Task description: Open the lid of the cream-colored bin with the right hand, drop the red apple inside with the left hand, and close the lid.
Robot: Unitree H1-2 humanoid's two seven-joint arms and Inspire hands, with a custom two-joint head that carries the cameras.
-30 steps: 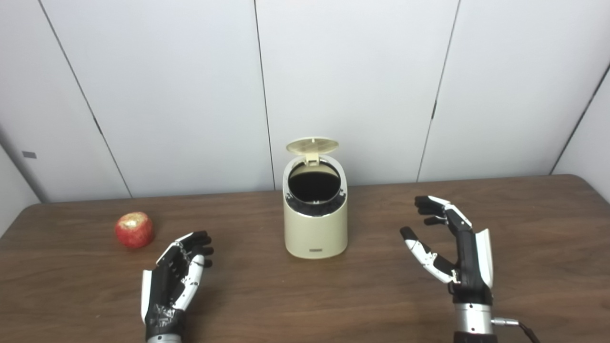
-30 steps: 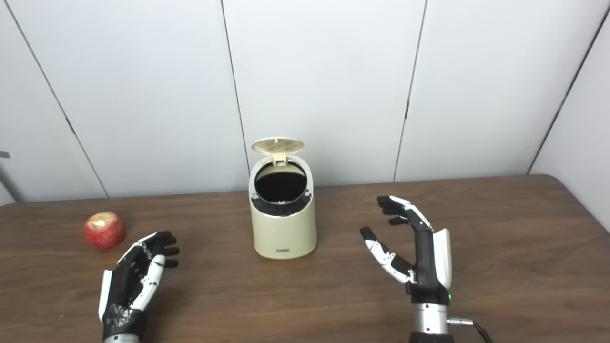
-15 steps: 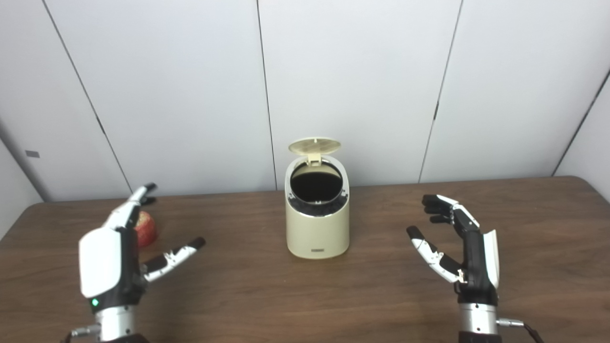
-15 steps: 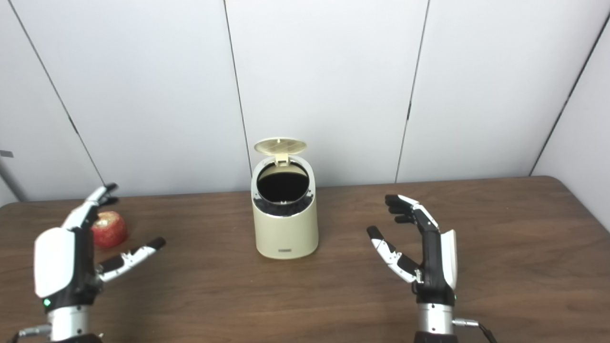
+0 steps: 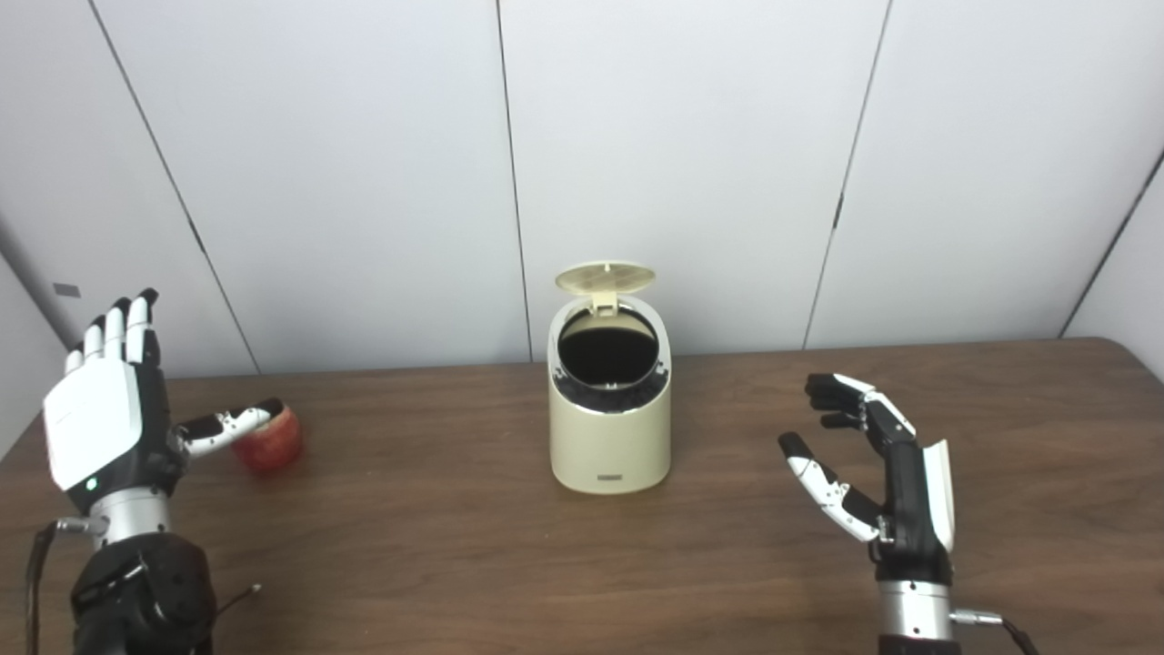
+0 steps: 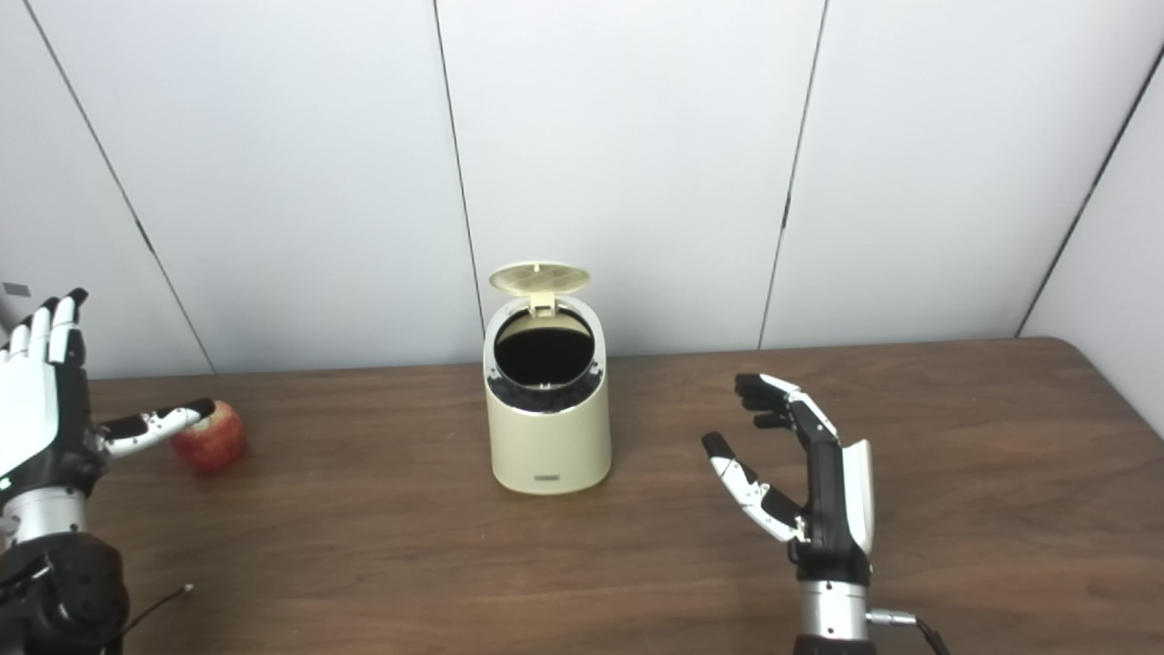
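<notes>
The cream-colored bin stands at the table's middle with its round lid flipped up at the back, its dark opening showing. The red apple lies on the table at the left, partly hidden behind my left thumb. My left hand is raised at the far left, open, fingers pointing up, thumb reaching over the apple's near side. My right hand is open and empty above the table, to the right of the bin. The apple also shows in the right eye view.
The brown wooden table stretches across the view, with its back edge against white wall panels. A thin cable lies by my left forearm at the lower left.
My left hand has risen and swung left, from in front of the apple to upright beside it, thumb now across the apple. The right hand has barely moved. The view has shifted slightly.
</notes>
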